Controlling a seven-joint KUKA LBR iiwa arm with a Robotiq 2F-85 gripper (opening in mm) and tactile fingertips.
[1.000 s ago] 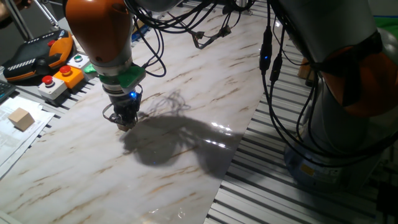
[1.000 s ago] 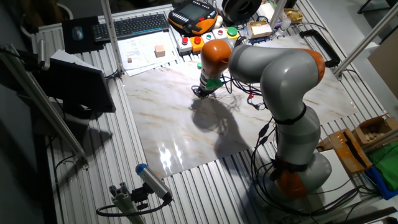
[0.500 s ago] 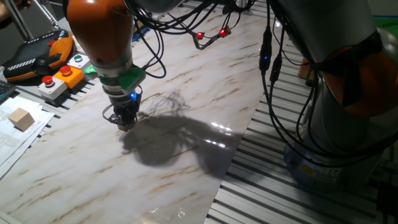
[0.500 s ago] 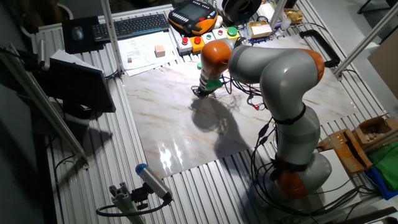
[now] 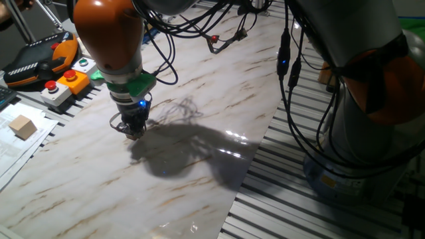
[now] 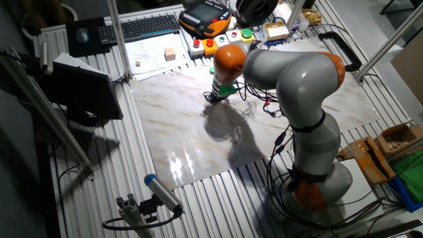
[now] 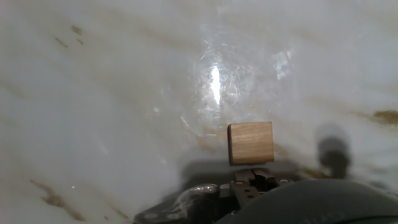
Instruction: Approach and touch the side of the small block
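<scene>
The small block (image 7: 250, 142) is a tan wooden cube lying on the marble board (image 5: 199, 99). In the hand view it sits just beyond my fingertips (image 7: 252, 178), touching them or nearly so. My gripper (image 5: 135, 131) points straight down at the board's left-middle, low over the surface, and its fingers look pressed together with nothing between them. From the fixed views the cube is mostly hidden under the gripper (image 6: 213, 99) and its shadow.
A larger pale wooden block (image 5: 22, 126) rests on papers off the board's left edge. Button boxes (image 5: 63, 85) and a teach pendant (image 5: 36, 58) stand behind it. Cables (image 5: 222, 41) lie at the board's far side. The robot's base (image 6: 317, 185) stands to the right.
The hand has sunk a little, low over the board. The tan cube still shows only partly beneath the fingertips in the fixed view.
</scene>
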